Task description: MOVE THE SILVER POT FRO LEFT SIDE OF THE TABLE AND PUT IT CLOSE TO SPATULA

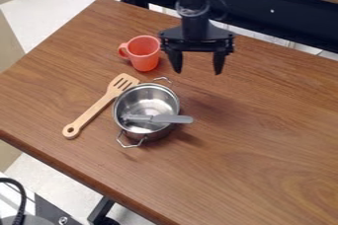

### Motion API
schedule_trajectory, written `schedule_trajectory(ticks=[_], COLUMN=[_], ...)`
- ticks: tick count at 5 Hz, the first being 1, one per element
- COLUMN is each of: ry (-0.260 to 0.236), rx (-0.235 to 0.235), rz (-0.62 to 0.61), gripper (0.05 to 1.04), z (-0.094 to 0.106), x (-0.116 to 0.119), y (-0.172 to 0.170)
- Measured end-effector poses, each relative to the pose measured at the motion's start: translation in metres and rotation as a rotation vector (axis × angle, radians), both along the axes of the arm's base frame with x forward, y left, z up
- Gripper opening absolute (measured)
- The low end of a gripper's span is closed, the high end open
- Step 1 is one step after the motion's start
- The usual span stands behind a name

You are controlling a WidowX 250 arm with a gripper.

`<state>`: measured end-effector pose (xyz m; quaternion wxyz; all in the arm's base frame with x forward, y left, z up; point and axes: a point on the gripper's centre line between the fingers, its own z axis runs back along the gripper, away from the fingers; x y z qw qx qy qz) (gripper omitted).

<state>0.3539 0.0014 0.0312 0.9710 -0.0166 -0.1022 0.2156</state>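
Observation:
My gripper [197,66] hangs over the back of the table, its two fingers spread apart with nothing between them. Below and to its left in the view stands the silver pot [147,100], upright, with one wire handle at its back and one at its front. A grey-handled utensil [172,119] lies across the pot, its handle sticking out past the right rim. Directly left of the pot lies the wooden spatula [100,105], slotted head toward the back and holed handle end toward the front left; its head is right by the pot's rim.
An orange-red cup [143,53] stands behind the pot and spatula, left of my gripper. The brown wooden table [264,135] has its front edge running diagonally along the lower left. A dark rail [284,14] runs behind the table.

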Motion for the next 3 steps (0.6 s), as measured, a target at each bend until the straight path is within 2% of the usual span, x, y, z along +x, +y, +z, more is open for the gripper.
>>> schedule_trajectory(ticks=[1, 2, 3], ry=[-0.004, 0.043, 0.07], rx=[-0.016, -0.08, -0.105], rz=[0.179, 0.257, 0.313], gripper=[1.0, 1.0, 1.0], z=[-0.004, -0.007, -0.01], x=[0.006, 0.012, 0.018], y=[-0.016, -0.028, -0.029])
